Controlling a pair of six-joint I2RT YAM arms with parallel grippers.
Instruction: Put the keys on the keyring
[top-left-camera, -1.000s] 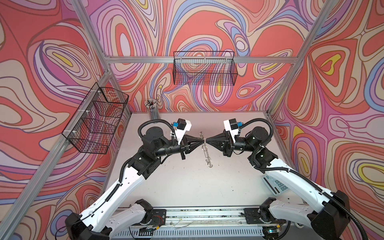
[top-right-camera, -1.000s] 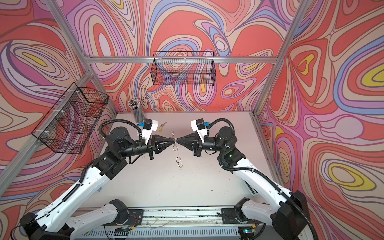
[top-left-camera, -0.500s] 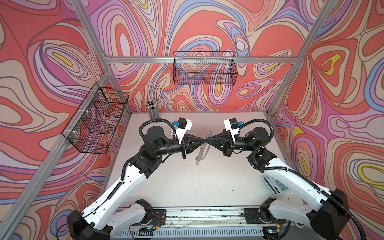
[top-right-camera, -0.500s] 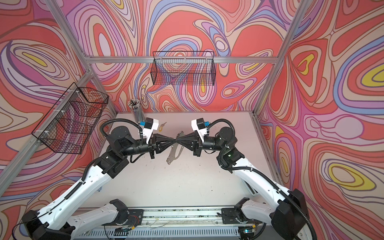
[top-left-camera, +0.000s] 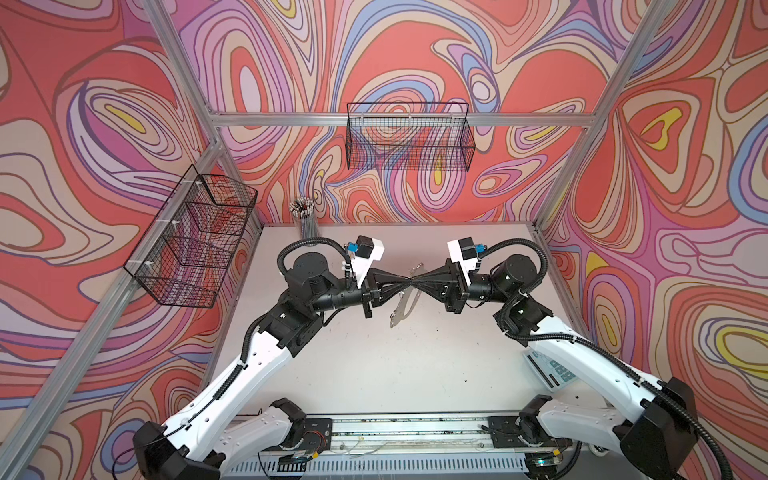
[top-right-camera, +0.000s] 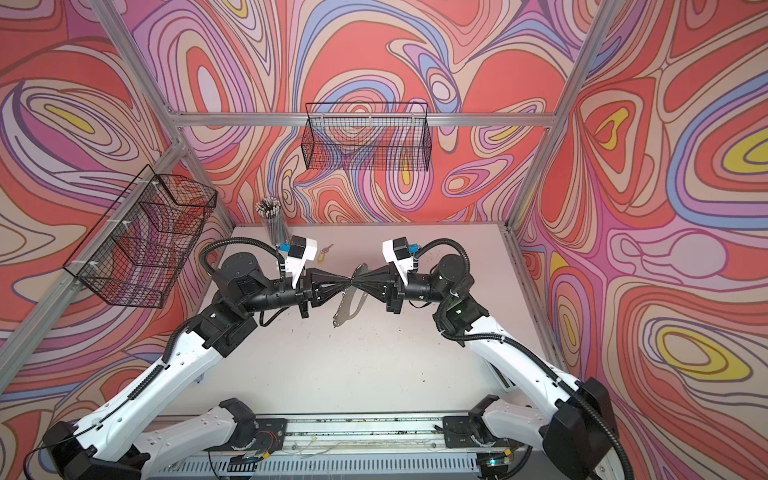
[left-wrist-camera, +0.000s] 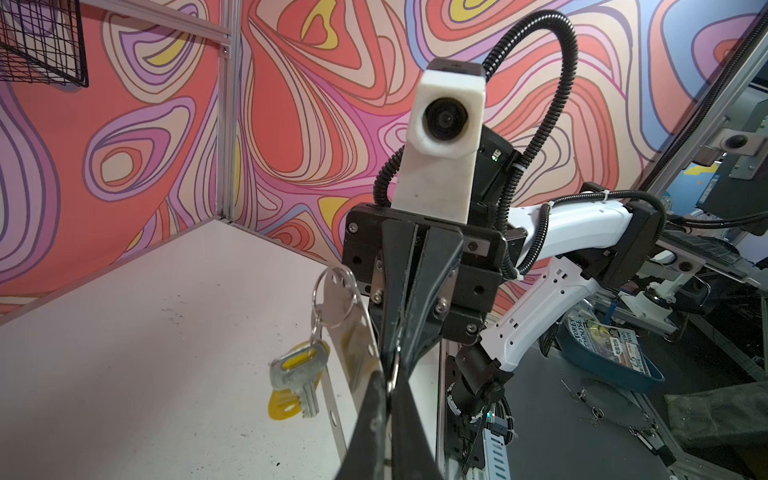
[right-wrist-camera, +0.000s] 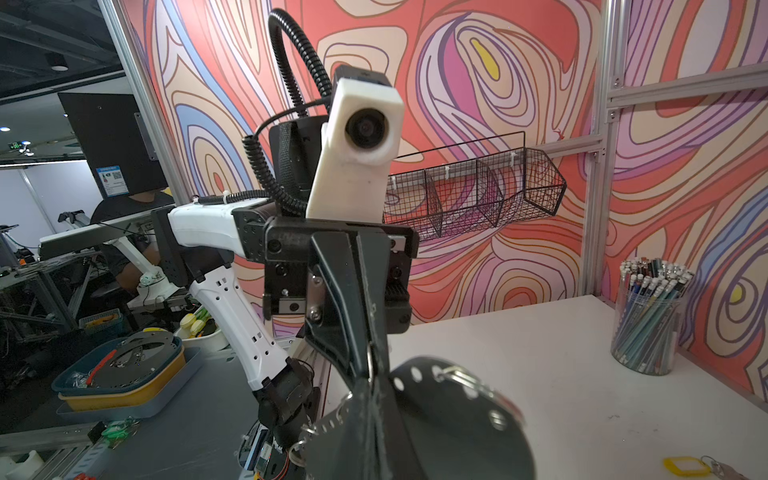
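Both grippers meet tip to tip above the middle of the table (top-left-camera: 395, 374). The keyring (top-left-camera: 404, 306) (top-right-camera: 347, 309), a flat silvery plate, hangs tilted beneath them. My left gripper (top-left-camera: 408, 279) (top-right-camera: 350, 283) (left-wrist-camera: 388, 376) is shut on a small wire ring at the plate's edge. Opposite it, my right gripper (top-left-camera: 416, 279) (top-right-camera: 356, 281) (right-wrist-camera: 372, 384) is shut on the keyring at the same spot. In the left wrist view one of the keys (left-wrist-camera: 297, 376), with its yellow tag (left-wrist-camera: 284, 407), dangles from a ring on the plate (left-wrist-camera: 345, 316). Another key (top-right-camera: 328, 248) with a yellow tag (top-right-camera: 321, 258) (right-wrist-camera: 685, 466) lies on the table at the back left.
A clear cup of pencils (top-left-camera: 304, 220) (right-wrist-camera: 648, 320) stands in the back left corner. Wire baskets hang on the left wall (top-left-camera: 195, 237) and the back wall (top-left-camera: 409, 141). A small white device (top-left-camera: 552, 370) lies by the right edge under the right arm.
The plate hung edge-on a second ago, then swung flat and tilted. The fingertips met point to point half a second ago and still do.
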